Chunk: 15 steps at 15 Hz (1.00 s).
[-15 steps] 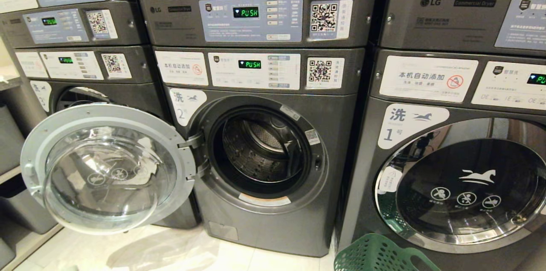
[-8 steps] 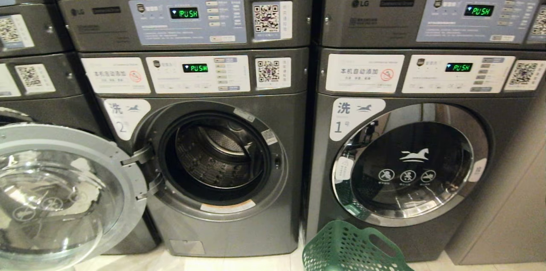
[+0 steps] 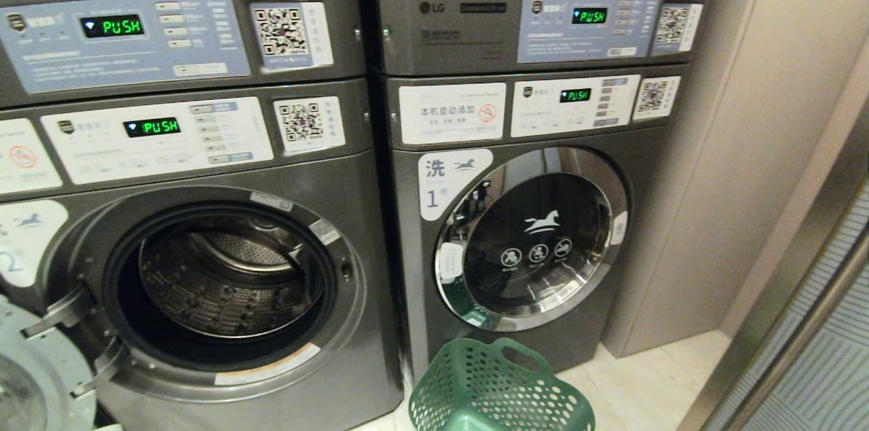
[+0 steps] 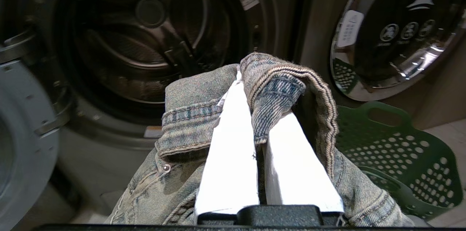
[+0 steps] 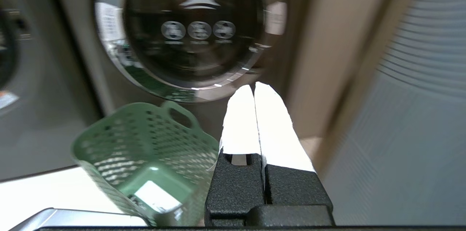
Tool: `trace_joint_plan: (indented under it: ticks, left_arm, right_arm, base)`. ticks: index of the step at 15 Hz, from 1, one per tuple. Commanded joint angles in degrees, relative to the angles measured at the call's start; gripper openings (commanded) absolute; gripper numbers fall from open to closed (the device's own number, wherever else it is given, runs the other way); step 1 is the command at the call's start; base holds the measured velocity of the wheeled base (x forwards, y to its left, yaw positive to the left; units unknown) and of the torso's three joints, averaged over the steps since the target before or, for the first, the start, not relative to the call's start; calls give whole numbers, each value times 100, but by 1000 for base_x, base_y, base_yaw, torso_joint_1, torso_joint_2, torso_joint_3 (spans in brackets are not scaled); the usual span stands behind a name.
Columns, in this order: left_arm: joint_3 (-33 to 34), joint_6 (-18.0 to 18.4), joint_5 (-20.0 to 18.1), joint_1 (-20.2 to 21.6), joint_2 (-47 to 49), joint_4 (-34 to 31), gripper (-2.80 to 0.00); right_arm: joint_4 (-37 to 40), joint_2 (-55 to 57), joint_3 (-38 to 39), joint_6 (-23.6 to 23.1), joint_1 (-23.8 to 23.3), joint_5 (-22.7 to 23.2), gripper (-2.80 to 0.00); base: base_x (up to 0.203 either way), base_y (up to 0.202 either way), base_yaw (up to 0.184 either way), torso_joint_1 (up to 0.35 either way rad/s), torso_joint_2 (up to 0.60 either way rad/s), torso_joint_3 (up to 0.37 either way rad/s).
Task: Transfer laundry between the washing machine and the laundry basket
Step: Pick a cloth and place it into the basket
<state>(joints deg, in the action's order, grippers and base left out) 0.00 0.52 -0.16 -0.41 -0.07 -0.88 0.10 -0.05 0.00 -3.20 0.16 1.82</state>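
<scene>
Denim garment (image 4: 189, 122) is pinched in the left gripper (image 4: 260, 89), white fingers (image 4: 229, 151) pressed together with the fabric draped over both of them, hanging in front of washing machine 2 (image 3: 224, 282). That machine's door (image 3: 34, 377) stands swung open; no clothes visible in the drum. Green laundry basket (image 3: 499, 383) sits on the floor at the foot of machine 1 (image 3: 529, 241), whose door is closed. Right gripper (image 5: 255, 91) has fingers pressed together, holding nothing, beside the basket.

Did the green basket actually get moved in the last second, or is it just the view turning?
No. The green basket sits below washer 1's door as before; both slid left together, so the camera turned.
</scene>
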Motion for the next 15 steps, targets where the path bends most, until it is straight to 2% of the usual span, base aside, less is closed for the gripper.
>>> trace_joint_plan:
  ticks: [1, 6, 8, 9, 10, 11, 12, 13, 15]
  left_arm:
    - [9, 0, 7, -2, 7, 0, -280]
    - [9, 9, -2, -2, 7, 0, -280]
    - [9, 90, -12, 4, 7, 9, -280]
    - [9, 209, -61, 6, 7, 7, -280]
    - [5, 494, -128, 0, 7, -9, -280]
    - [-16, 984, -268, -2, 3, 27, -280]
    - [-198, 1264, -497, -2, 17, 24, -280]
    - [-610, 1307, -894, -2, 93, -34, -280]
    - [-1369, 1305, -2087, -4, 655, -306, -280]
  right_arm:
    - [-1, 5, 0, -6, 2, 3, -280]
    - [-1, -3, 0, -6, 2, 6, -280]
    - [-1, 5, 0, -41, 2, 12, -280]
    - [-1, 5, 0, -76, 2, 21, -280]
    - [4, 5, 0, -85, 2, 21, -280]
    - [8, 5, 0, -76, 2, 21, -280]
    - [8, 5, 0, -76, 2, 12, -280]
    - [8, 5, 0, -86, 2, 3, -280]
    - [9, 5, 0, -102, 2, 19, -280]
  base:
    - [-2, 6, -179, 2, 2, 3]
    - [-1, 6, -171, 1, 0, 5]
    - [0, 5, -92, 2, 1, 3]
    - [0, 0, 0, 0, 0, 0]
    - [0, 0, 0, 0, 0, 0]
    - [0, 0, 0, 0, 0, 0]
    - [0, 0, 0, 0, 0, 0]
    - [0, 0, 0, 0, 0, 0]
    - [0, 0, 0, 0, 0, 0]
